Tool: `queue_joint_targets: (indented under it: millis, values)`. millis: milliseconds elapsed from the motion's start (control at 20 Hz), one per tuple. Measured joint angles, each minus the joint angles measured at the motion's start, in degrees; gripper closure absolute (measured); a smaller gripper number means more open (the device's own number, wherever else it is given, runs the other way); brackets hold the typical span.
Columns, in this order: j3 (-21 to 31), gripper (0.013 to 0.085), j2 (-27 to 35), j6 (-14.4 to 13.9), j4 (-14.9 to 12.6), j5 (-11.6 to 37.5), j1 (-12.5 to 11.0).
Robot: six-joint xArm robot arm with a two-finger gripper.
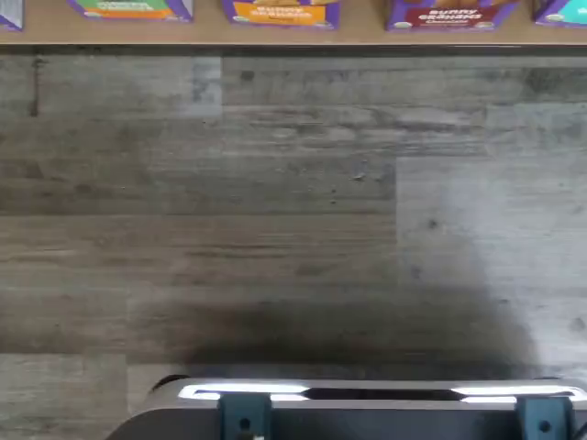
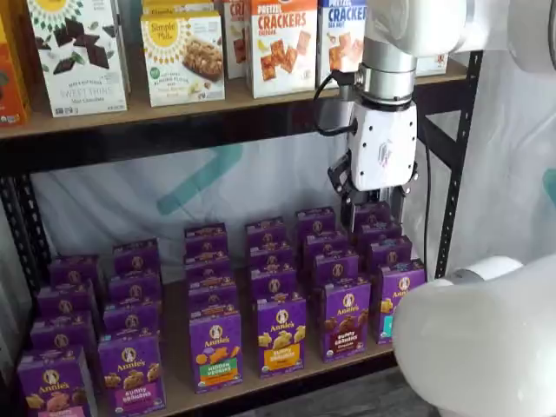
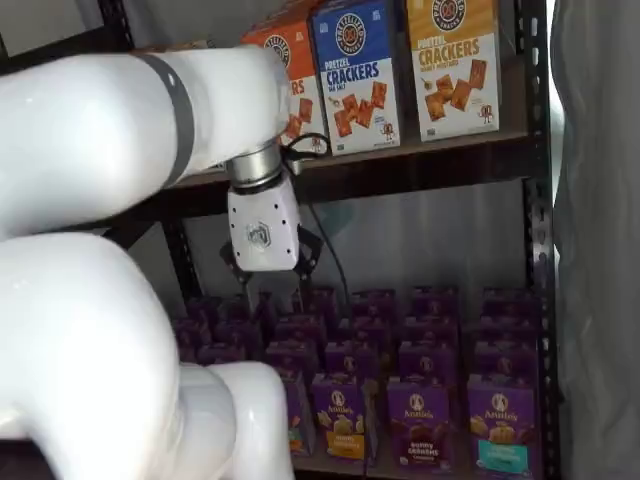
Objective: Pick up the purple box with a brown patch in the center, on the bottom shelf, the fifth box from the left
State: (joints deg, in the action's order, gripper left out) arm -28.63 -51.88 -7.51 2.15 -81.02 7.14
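Several rows of purple cartons fill the bottom shelf (image 2: 178, 395), lined up facing front so each label reads. The purple box (image 2: 346, 318) with the brown patch stands in the front row, lower than the claw (image 2: 373, 207) and farther from the room. The claw hangs out in front of the shelf, fingers apart and empty, probably poised to descend.

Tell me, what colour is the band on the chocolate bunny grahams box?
Brown-maroon, on the purple box; it shows best in a shelf view.
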Motion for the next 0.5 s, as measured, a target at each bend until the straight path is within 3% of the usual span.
queue_joint_targets:
  millis: [500]
  values:
    - [7.30, 0.0130, 1.97, 0.14, 0.79, 11.17, 0.47]
